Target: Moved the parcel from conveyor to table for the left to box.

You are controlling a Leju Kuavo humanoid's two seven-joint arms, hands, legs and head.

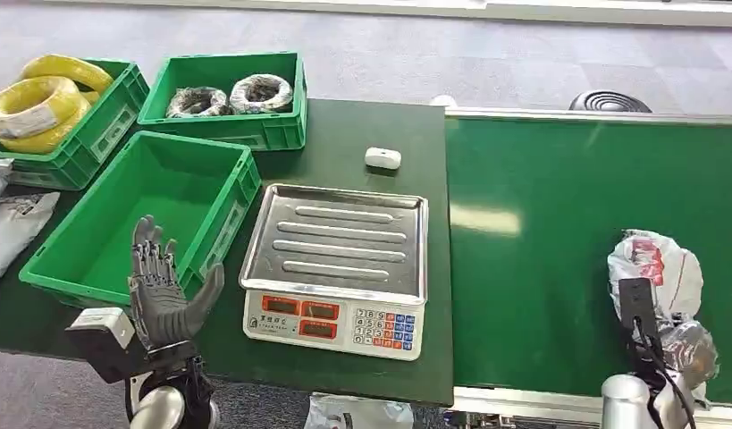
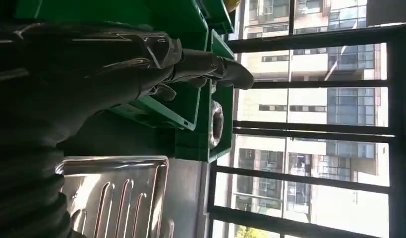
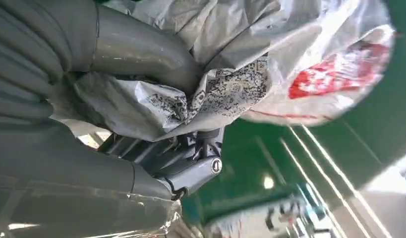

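Your right hand (image 3: 156, 148) is gripping the plastic-wrapped parcel (image 1: 657, 268) at the conveyor's (image 1: 541, 268) near edge, while your left hand (image 1: 165, 290) is hovering open-fingered over the bench's (image 1: 362, 125) near-left corner.

Left hand (image 1: 165, 290) at 7 o'clock, dark grey segmented fingers, thick grey thumb, white-and-black box at wrist; right hand (image 3: 156, 124) grey, ribbed cover, round screw head; right arm at 5 o'clock, silver, black cable, black module

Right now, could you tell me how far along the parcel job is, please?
Early stage. The right hand grips the parcel, which sits over the green conveyor; nothing has reached the table yet. The left hand waits open beside the empty green box. Left to do: carry the parcel over, then box it.
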